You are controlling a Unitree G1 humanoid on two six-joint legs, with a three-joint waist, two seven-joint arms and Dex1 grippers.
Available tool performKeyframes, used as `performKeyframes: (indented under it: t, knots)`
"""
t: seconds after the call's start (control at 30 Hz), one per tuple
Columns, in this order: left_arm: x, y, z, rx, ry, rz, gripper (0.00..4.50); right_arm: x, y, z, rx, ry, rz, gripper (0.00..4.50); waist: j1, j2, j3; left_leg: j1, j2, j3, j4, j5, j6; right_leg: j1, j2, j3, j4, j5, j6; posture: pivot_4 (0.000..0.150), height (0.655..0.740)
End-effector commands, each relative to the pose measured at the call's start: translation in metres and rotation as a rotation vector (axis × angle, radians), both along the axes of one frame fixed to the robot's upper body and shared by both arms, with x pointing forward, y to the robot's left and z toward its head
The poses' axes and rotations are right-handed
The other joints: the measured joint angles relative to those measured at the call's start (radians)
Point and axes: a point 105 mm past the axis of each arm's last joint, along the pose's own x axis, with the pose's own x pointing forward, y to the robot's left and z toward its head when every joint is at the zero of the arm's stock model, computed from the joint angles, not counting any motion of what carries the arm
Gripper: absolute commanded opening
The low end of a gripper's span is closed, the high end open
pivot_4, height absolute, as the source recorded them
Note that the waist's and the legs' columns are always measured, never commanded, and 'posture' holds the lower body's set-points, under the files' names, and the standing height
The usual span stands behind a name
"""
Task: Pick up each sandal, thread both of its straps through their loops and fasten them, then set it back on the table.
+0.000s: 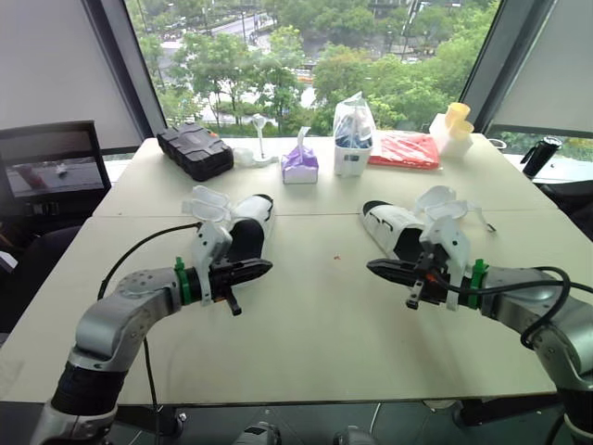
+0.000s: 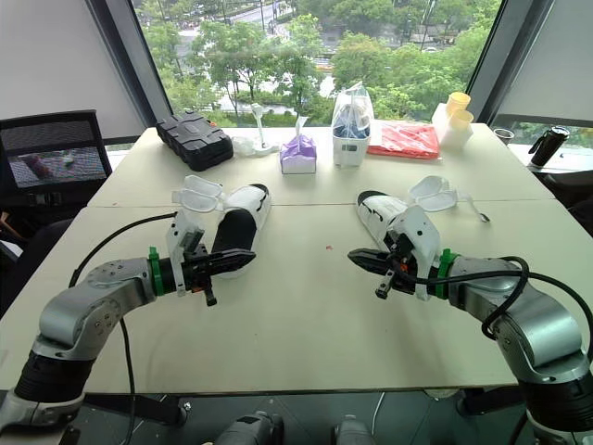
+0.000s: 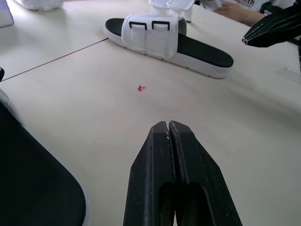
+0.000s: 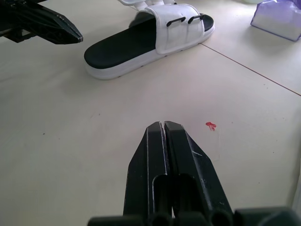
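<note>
Two white sandals with black footbeds lie on the beige table (image 1: pixel 306 315). The left sandal (image 1: pixel 248 227) has its unfastened straps (image 1: pixel 208 201) spread out to its left. On the right sandal (image 1: pixel 391 227) the straps (image 1: pixel 445 199) are splayed out to its right, and the black loops (image 3: pixel 151 24) on its band are bare. My left gripper (image 1: pixel 267 266) hovers shut just in front of the left sandal, pointing right. Facing it, my right gripper (image 1: pixel 371 265) is shut and sits in front of the right sandal. Neither holds anything.
Along the far side stand a black case (image 1: pixel 195 150), a purple tissue box (image 1: pixel 299 165), a clear bag with a container (image 1: pixel 353 139), a red packet (image 1: pixel 405 150) and yellow cups (image 1: pixel 454 120). A monitor (image 1: pixel 51 171) is off the table's left. A red speck (image 1: pixel 336 244) lies between the sandals.
</note>
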Motion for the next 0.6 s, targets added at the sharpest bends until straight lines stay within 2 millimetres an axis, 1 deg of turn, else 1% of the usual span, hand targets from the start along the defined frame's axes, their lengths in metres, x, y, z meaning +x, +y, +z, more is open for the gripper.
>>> performKeyframes:
  t: [0.03,0.17,0.6]
  knots:
    - [0.0017,0.0026,0.0142,-0.017,-0.05,0.014,0.03,0.0,0.0027,0.0114,-0.01,-0.058,0.019,0.0,0.0,0.0,0.0,0.0,0.0,0.0,0.0,0.0,0.0,0.0,0.0,0.0,0.0,0.0,0.0,0.15,0.74]
    - [-0.0001,0.0007,0.0216,-0.055,-0.042,-0.002,0.03,0.001,0.0031,0.0113,-0.008,-0.062,0.019,0.0,0.0,0.0,0.0,0.0,0.0,0.0,0.0,0.0,0.0,0.0,0.0,0.0,0.0,0.0,0.0,0.15,0.74]
    - [-0.0017,-0.003,0.022,-0.034,-0.045,-0.018,0.03,0.0028,0.004,0.0115,-0.017,-0.093,0.019,0.0,0.0,0.0,0.0,0.0,0.0,0.0,0.0,0.0,0.0,0.0,0.0,0.0,0.0,0.0,0.0,0.15,0.74]
